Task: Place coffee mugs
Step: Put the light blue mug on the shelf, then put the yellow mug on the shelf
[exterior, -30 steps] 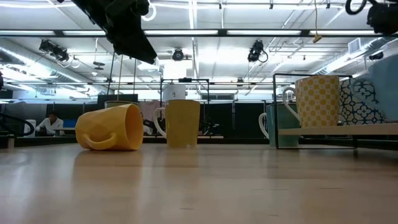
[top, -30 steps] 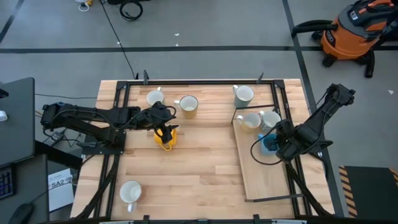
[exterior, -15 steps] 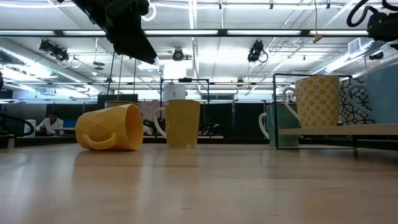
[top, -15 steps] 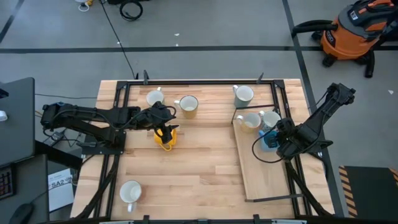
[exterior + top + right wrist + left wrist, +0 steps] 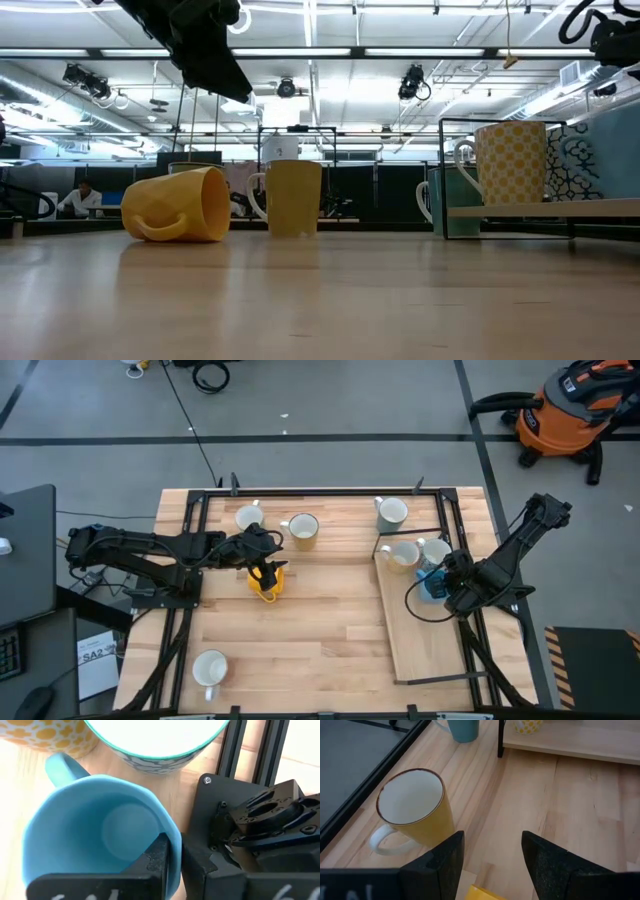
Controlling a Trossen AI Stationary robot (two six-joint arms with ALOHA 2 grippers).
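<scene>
My right gripper (image 5: 441, 586) (image 5: 174, 851) is shut on the bright blue mug (image 5: 431, 589) (image 5: 95, 825), over the raised wooden board (image 5: 420, 650) at the table's right. Just beyond it stand a blue-patterned mug (image 5: 155, 742) and a yellow-dotted mug (image 5: 45, 735). My left gripper (image 5: 262, 567) (image 5: 492, 840) is open and hovers over a yellow-orange mug (image 5: 267, 586) (image 5: 178, 205) that lies on its side. An upright yellow mug (image 5: 415, 805) (image 5: 290, 198) stands past the left fingers. My right gripper holds the blue mug by its rim (image 5: 172, 832), on the side away from the handle (image 5: 59, 766). One finger (image 5: 161, 856) is inside the mug and the other is outside the wall, coming from above and pointing down. The mug is upright; whether its base rests on the board I cannot tell.
Other mugs: a white one (image 5: 248, 517) and a teal one (image 5: 391, 511) near the far edge, another white one (image 5: 209, 668) near the left front corner. A black metal frame (image 5: 300, 491) rims the table, and its post (image 5: 250, 750) stands close beside the right gripper.
The right gripper has carried the blue mug a little toward the far edge, closer to the patterned mug. In the low view the blue mug now covers part of that mug.
</scene>
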